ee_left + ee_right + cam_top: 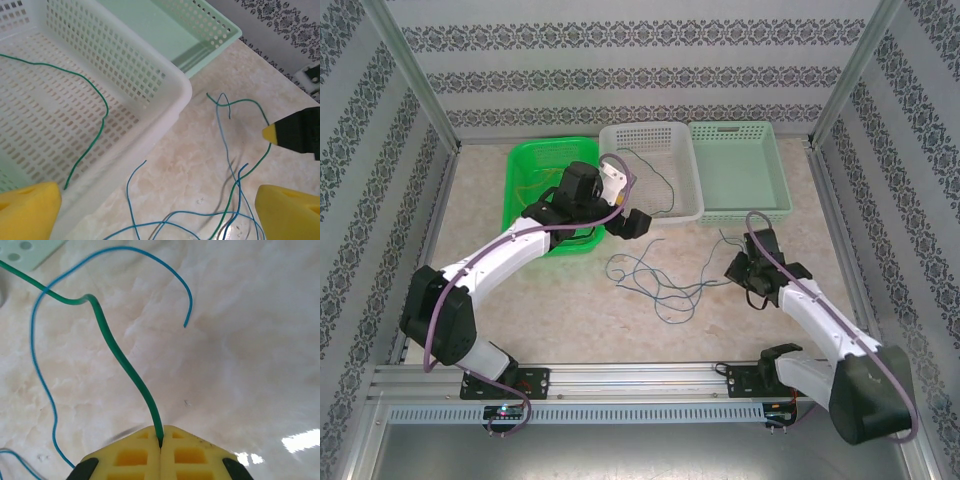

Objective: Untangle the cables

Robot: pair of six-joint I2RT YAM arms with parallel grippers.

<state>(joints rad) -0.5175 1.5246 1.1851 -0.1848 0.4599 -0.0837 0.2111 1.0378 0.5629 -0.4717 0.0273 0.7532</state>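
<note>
A loose tangle of thin blue and green cables (655, 282) lies on the marble table between the arms. My right gripper (160, 442) is shut on one green cable (116, 352), which runs up and left from its yellow pads; a blue cable (36, 345) loops beside it. In the top view the right gripper (741, 266) sits at the tangle's right end. My left gripper (157, 215) hangs open over the blue cables (200, 214) by the white basket's corner, its fingers (27, 210) wide apart. Another green cable (102, 116) lies in the white basket (167, 82).
Three baskets stand in a row at the back: a bright green one (520, 160) partly under the left arm, the white one (650, 131), and a mint one (705, 130). Patterned walls and metal posts enclose the table.
</note>
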